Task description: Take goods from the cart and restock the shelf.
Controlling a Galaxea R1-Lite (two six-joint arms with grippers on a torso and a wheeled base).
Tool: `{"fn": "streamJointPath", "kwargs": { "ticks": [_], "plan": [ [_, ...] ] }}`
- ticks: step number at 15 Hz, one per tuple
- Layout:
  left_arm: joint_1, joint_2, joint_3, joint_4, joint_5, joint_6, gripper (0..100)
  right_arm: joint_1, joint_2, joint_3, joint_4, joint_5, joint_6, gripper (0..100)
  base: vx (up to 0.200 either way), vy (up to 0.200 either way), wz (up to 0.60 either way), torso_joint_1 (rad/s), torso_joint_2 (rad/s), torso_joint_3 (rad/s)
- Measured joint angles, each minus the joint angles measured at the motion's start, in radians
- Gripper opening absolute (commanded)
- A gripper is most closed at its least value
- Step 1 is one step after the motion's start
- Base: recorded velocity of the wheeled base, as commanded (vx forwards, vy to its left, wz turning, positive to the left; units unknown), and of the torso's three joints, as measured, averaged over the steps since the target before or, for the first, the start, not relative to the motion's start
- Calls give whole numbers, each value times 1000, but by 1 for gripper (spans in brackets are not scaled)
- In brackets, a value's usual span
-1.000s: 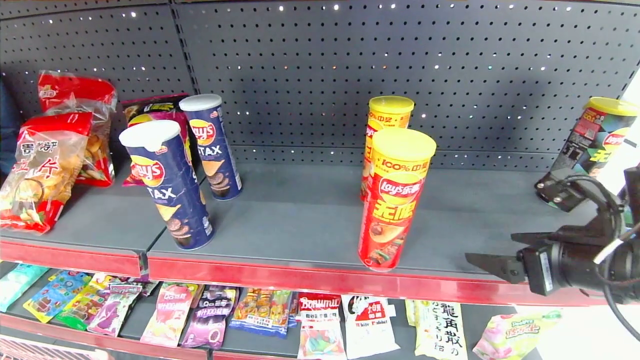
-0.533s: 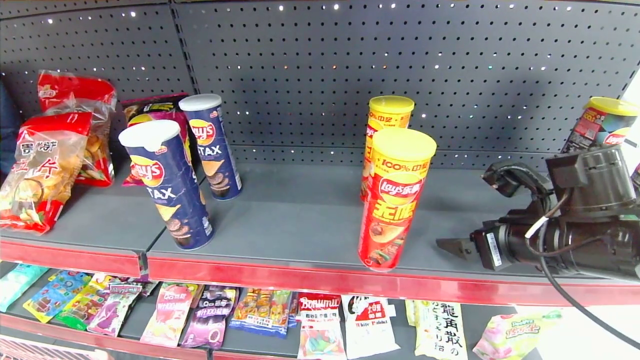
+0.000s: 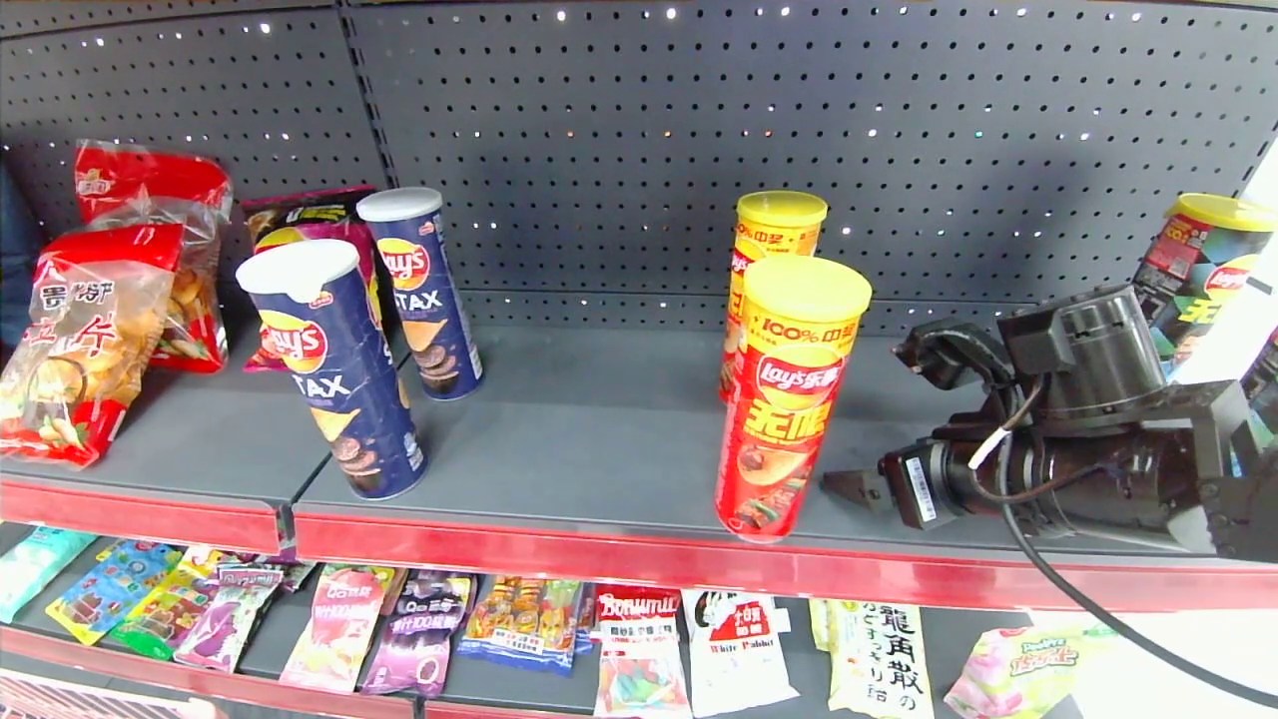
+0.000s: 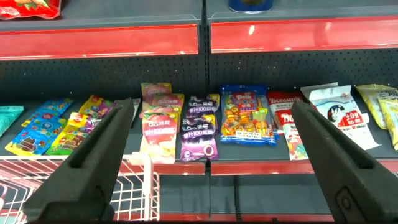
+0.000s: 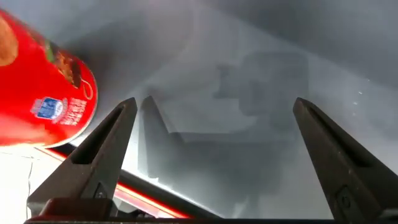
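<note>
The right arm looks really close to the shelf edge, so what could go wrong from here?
1. The right gripper, fingers open, sits beside the tall red chip can with a yellow lid standing at the shelf's red front edge; a nudge could tip it off.
2. The arm lies close before the dark yellow-lidded can at far right; a swing might knock it.
</note>
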Motion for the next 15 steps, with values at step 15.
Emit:
{"fn": "streamJointPath", "kwargs": {
  "ticks": [15],
  "plan": [
    [0,0,0,0,-1,0,100,66,41,-37,0,-1,1,100,0,0,0,0,0,0]
  ]
}}
